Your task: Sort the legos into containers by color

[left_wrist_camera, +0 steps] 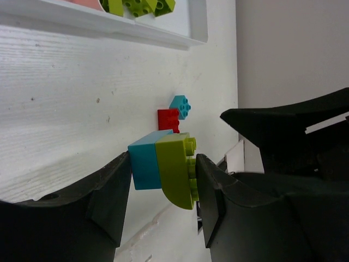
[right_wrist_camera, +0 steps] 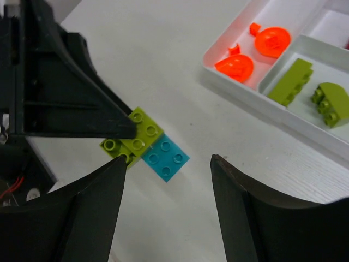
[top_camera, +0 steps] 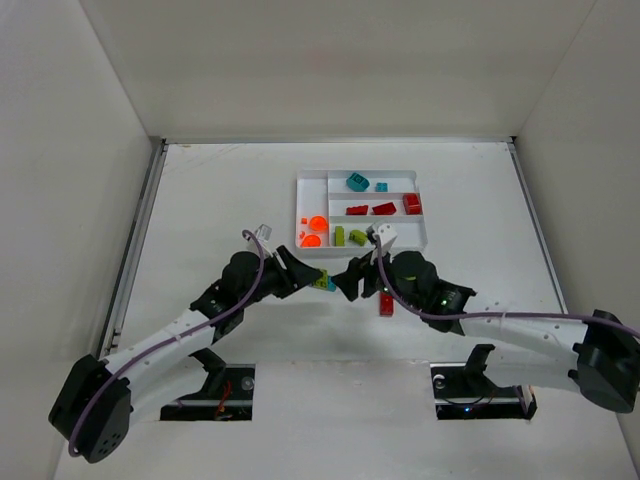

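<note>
My left gripper [top_camera: 316, 281] is shut on a teal brick [left_wrist_camera: 143, 166] joined to a lime green brick [left_wrist_camera: 173, 170], held low over the table in front of the white tray [top_camera: 423, 236]. The pair shows in the right wrist view, teal [right_wrist_camera: 165, 157] and green [right_wrist_camera: 134, 135]. My right gripper [top_camera: 352, 284] is open and empty, facing the pair, its fingers [right_wrist_camera: 92, 202] on either side of the teal brick without touching it. The tray holds orange pieces [top_camera: 314, 231] in the side section, and teal [top_camera: 358, 182], red [top_camera: 384, 208] and green [top_camera: 349, 236] bricks in the three slots.
A loose red brick [top_camera: 386, 305] lies on the table under my right arm. In the left wrist view this red brick [left_wrist_camera: 168, 119] has a small teal brick [left_wrist_camera: 180, 105] beside it. The tray's near rim [left_wrist_camera: 109, 30] is close behind the held pair.
</note>
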